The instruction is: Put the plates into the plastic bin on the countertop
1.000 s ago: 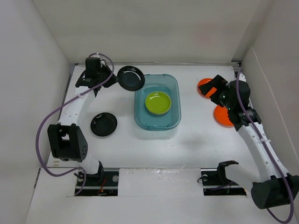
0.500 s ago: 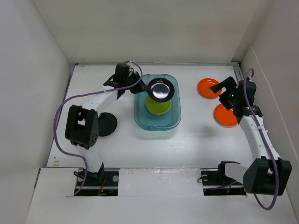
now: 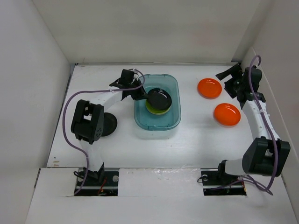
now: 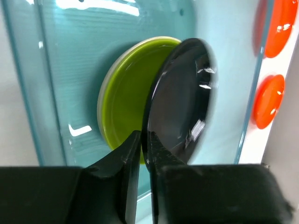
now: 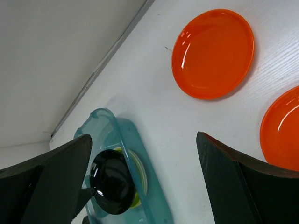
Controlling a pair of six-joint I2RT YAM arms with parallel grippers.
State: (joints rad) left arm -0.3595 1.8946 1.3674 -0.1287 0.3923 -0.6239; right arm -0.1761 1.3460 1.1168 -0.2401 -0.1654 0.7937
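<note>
two orange plates (image 5: pixel 213 53), black plate (image 5: pixel 112 181) over bin (image 5: pixel 149 186)

White tabletop (image 3: pixel 201 135) carries a teal plastic bin (image 3: pixel 157 127) under the left tool (image 3: pixel 145 95), an orange plate (image 3: pixel 209 88) beside the right tool (image 3: pixel 228 79), a second orange plate (image 3: pixel 227 114) nearby, and a black plate (image 3: pixel 111 125) to the left tool's left.

Open countertop (image 3: pixel 194 119) between bin (image 3: pixel 174 122), orange plates (image 3: pixel 209 88)

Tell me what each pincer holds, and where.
Left pincer grips the black plate by its rim, over the bin. Right pincer is open, holding nothing.
</note>
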